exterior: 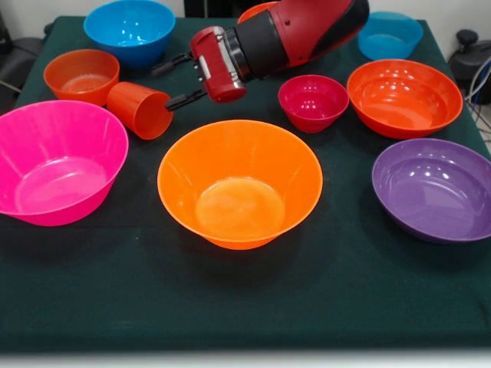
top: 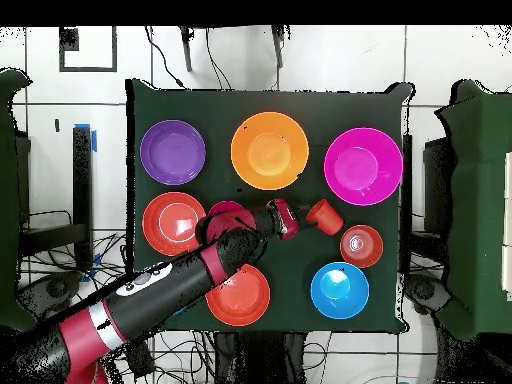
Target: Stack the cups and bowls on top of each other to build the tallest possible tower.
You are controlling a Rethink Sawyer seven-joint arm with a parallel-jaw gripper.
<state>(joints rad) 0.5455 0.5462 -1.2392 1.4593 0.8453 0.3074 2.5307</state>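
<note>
A dark green bench (exterior: pixel 115 307) is seen carrying a spread of plastic vessels, none of them stacked. The large yellow-orange bowl (exterior: pixel 239 182) is set upright near the middle of the bench, with nothing inside it. The large pink bowl (exterior: pixel 55 162) is placed at the left of the front view, and the purple bowl (exterior: pixel 433 186) at the right. Behind the purple bowl an orange-red bowl (exterior: pixel 404 96) is found, with the small magenta bowl (exterior: pixel 312 101) just beside it. A blue bowl (exterior: pixel 129 29) and a lighter blue bowl (exterior: pixel 390 34) are set along the far edge. In the overhead view another orange-red bowl (top: pixel 238 294) is partly covered by the arm (top: pixel 150 295).

The cup (exterior: pixel 140 110) is lying on its side between the small orange bowl (exterior: pixel 80 75) and the yellow-orange bowl, its mouth turned toward the latter. The pincer (exterior: pixel 178 81) is tilted somewhat downward just above the bench, and its two black fingers (exterior: pixel 186 98) are spread apart, nothing being held between them. The lower finger's tip is at the cup's rim; whether it is touching cannot be told.
</note>
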